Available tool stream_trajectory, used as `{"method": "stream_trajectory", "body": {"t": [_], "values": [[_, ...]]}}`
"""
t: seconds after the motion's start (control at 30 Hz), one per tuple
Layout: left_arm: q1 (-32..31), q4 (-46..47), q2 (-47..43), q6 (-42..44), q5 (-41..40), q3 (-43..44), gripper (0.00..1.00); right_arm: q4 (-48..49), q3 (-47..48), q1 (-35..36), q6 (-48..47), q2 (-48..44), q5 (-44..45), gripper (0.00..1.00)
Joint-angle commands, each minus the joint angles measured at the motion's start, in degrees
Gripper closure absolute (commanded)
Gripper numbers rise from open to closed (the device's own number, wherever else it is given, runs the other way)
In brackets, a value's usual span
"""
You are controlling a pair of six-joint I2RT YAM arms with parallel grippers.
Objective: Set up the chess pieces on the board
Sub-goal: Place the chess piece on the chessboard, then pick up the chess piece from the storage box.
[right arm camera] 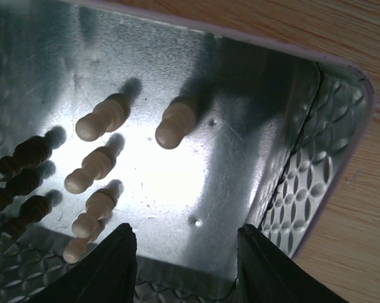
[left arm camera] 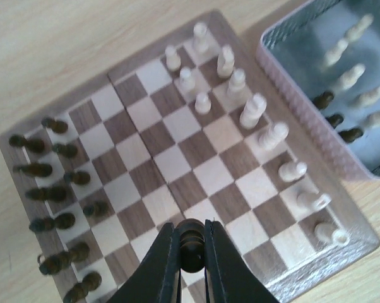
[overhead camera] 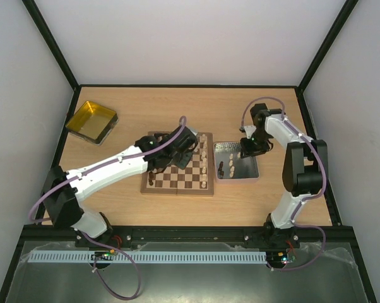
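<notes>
Pinching a small dark chessman [left arm camera: 191, 247] between its two fingers, my left hand [left arm camera: 191, 235] hangs over the near part of the board [left arm camera: 177, 161], narrowed onto the piece's rounded body. Just to one side, the dark pieces [left arm camera: 51, 189] stand in two files along one edge. The inner file looks short of a few men at the end nearest me, and I judge this one belongs in that gap.

To do it well I should carry it over the vacant square beside the last dark pawn and keep it upright. Then I lower it until its base meets the wood, and part the fingers only slightly so they spare the neighbours.

Across the board the pale pieces [left arm camera: 266, 136] line the opposite edge. Beyond, on the worktop [overhead camera: 177, 107], my right hand [right arm camera: 187, 252] hovers spread wide over the grey tray [right arm camera: 303, 170], holding nothing. Pale chessmen [right arm camera: 101, 120] and a few dark ones [right arm camera: 19, 164] lie below it.
</notes>
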Motion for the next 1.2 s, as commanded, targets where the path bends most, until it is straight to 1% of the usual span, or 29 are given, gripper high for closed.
{"method": "stream_trajectory", "body": {"t": [0.0, 0.17, 0.27, 0.53, 1.07, 1.17], "values": [[0.47, 2.46, -3.93, -2.78, -0.55, -5.55, 0.98, 1.16, 1.28, 0.89, 1.46, 1.64, 2.56, 0.58], [1.40, 4.90, -6.49, -3.33, -0.75, -10.95, 0.98, 1.73, 2.25, 1.62, 2.22, 2.76, 2.75, 0.58], [2.63, 6.86, -8.12, -3.80, 1.01, -13.81, 0.98, 1.93, 2.95, 1.95, 2.76, 3.54, 2.40, 0.59], [4.68, 9.75, -8.27, -3.79, 1.58, -18.75, 0.98, 3.08, 3.28, 2.74, 3.85, 5.64, 2.73, 0.62], [6.50, 12.21, -8.32, -3.10, 2.66, -22.19, 0.98, 4.12, 3.97, 3.57, 4.53, 8.12, 3.01, 0.74], [7.07, 12.47, -8.31, -2.92, 2.71, -22.80, 0.98, 4.44, 4.15, 3.75, 4.55, 8.67, 2.80, 0.77]]}}
